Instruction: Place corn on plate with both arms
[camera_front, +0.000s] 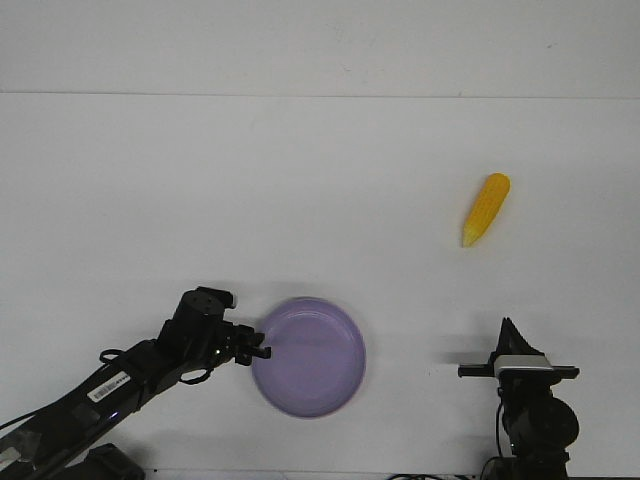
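Note:
The corn (486, 209) is a small yellow-orange cob lying on the white table at the far right, its pale tip pointing toward me. The lilac plate (308, 357) sits near the front, left of centre, and holds nothing. My left gripper (262, 347) reaches in from the lower left, and its fingers are closed narrowly on the plate's left rim. My right gripper (512, 332) stands at the front right, well short of the corn, with its fingers together and nothing in them.
The white table (300, 200) ends at a back edge along the top of the view. The right arm's silver-white block (518, 366) sits just behind its gripper.

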